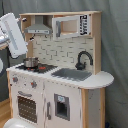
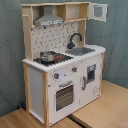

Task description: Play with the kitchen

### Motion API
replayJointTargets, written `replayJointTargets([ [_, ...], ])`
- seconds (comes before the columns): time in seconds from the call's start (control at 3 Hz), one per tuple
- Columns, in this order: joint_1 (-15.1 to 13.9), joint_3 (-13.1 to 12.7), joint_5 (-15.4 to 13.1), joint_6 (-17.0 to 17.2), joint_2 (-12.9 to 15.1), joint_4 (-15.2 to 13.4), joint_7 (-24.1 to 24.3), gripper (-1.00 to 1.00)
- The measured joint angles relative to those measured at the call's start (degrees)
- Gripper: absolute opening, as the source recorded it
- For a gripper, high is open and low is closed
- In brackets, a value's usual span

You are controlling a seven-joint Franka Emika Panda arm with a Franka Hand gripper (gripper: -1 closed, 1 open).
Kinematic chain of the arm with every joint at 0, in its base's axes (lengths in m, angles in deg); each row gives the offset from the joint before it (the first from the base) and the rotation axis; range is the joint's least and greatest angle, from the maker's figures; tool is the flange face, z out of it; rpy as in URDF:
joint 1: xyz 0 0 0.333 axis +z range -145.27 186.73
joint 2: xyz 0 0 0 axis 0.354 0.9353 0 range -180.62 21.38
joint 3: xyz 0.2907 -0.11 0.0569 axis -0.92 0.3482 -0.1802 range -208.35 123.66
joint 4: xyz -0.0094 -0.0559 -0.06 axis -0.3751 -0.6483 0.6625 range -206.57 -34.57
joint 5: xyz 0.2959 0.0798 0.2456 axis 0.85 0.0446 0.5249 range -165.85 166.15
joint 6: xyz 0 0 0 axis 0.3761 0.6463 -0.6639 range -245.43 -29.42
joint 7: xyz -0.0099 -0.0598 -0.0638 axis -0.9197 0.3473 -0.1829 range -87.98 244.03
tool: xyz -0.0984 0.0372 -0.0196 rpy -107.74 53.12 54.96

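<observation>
Toy kitchen [image 1: 60, 75] centred in both exterior views, its pot [image 1: 30, 62] on the hob and oven door [image 2: 64, 96] closed — seemingly untouched. The robot arm [image 1: 13, 34] hangs at ten o'clock in the first exterior view; pincer state cannot be told — play seems barely begun.

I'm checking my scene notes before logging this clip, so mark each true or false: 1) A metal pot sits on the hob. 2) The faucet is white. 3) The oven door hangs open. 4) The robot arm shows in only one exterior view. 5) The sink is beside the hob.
1) True: a small metal pot sits on the hob of the kitchen.
2) False: the faucet is black.
3) False: the oven door is closed.
4) True: the arm shows only at the first exterior view's left.
5) True: the sink is set in the counter beside the hob.
</observation>
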Motion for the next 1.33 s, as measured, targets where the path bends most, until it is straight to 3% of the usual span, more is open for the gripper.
replayJointTargets([
  [0.67, -1.09, 6.1, -0.71, -10.0, 0.37, -2.5, 2.29, 1.0],
  [1.33, -4.34, 15.18, -3.04, -19.12, 0.49, -6.82, 2.3, 1.0],
])
